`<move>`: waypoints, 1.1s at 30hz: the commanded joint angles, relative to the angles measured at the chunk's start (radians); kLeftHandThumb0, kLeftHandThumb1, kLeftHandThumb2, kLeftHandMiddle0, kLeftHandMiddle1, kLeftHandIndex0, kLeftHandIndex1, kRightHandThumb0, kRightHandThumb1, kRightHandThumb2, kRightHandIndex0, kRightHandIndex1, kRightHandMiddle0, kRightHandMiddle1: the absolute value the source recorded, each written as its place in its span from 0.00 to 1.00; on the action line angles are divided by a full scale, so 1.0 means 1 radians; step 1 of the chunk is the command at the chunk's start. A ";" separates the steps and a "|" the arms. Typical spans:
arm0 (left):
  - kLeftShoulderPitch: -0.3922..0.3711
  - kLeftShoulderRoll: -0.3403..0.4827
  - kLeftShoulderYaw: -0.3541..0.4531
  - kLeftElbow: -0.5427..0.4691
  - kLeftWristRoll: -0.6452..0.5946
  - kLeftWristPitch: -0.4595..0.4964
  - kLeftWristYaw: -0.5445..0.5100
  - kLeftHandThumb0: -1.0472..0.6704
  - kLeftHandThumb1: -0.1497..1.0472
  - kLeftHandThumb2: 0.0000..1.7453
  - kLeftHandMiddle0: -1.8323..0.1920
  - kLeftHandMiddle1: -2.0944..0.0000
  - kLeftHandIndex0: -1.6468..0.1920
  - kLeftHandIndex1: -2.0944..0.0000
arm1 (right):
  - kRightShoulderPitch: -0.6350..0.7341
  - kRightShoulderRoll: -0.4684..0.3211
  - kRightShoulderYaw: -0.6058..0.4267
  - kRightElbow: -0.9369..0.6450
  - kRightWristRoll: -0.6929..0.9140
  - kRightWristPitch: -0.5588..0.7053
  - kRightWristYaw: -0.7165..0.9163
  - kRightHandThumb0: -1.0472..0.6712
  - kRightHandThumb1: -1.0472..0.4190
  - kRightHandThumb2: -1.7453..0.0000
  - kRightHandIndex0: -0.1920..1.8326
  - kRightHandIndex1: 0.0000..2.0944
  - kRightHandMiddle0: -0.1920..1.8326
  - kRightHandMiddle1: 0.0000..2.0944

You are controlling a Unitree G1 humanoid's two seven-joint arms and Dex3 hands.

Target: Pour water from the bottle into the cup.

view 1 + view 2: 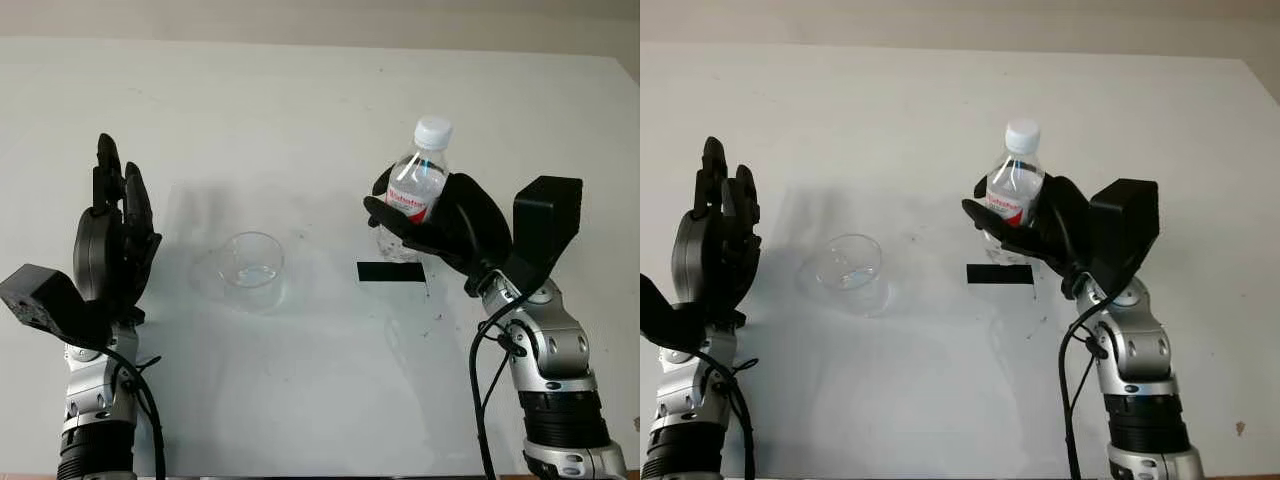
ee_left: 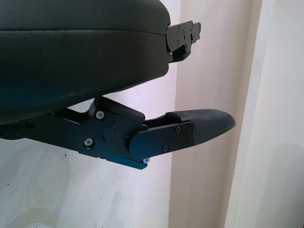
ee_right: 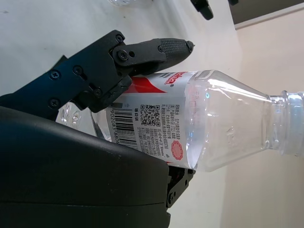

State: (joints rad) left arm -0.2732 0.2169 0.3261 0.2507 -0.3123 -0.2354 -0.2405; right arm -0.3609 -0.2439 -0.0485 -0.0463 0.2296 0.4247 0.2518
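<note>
— What does your right wrist view give you that the head views don't?
— The label side of the bottle [image 3: 161,128]: barcode, fine print, a red seal, with one finger [image 3: 156,50] curled over the red band. You also see its clear shoulder narrowing to the neck.
— And from the head views?
— There your right hand [image 1: 425,225] is wrapped around the bottle's lower half, upright, white cap on top. The bottle sits just above a black strip [image 1: 390,271] on the table [image 1: 320,100]; you cannot tell whether its base touches the surface.
— Where's the cup?
— The cup [image 1: 250,262] stands clear and upright near the table's middle, between your hands, well apart from the bottle.
— The left hand?
— Your left hand [image 1: 112,235] is open, raised at the left, holding nothing, just beside the cup.
— Room to move?
— Bare table lies between bottle and cup, and more behind them up to the far edge.
</note>
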 commanded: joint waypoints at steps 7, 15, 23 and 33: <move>0.018 0.002 0.003 -0.018 -0.005 0.010 0.002 0.18 1.00 0.33 1.00 1.00 1.00 1.00 | 0.013 0.011 -0.003 -0.013 -0.018 -0.031 0.001 0.35 0.00 0.71 0.71 1.00 0.55 1.00; 0.017 0.003 0.006 -0.009 -0.004 -0.005 0.000 0.18 1.00 0.33 1.00 1.00 1.00 1.00 | -0.001 0.008 -0.009 0.037 -0.037 -0.060 0.004 0.35 0.00 0.71 0.71 1.00 0.55 1.00; 0.018 0.000 0.007 -0.007 0.001 -0.016 0.004 0.18 1.00 0.34 1.00 1.00 1.00 1.00 | 0.004 0.009 -0.013 0.068 -0.036 -0.107 0.029 0.36 0.00 0.72 0.68 1.00 0.52 1.00; 0.012 0.002 0.007 0.000 -0.007 -0.010 -0.001 0.18 1.00 0.33 1.00 1.00 1.00 1.00 | 0.026 0.019 -0.013 0.113 -0.030 -0.203 0.063 0.34 0.00 0.73 0.64 1.00 0.47 1.00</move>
State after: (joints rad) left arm -0.2641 0.2169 0.3316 0.2471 -0.3148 -0.2412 -0.2388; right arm -0.3460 -0.2300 -0.0553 0.0625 0.1994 0.2443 0.3108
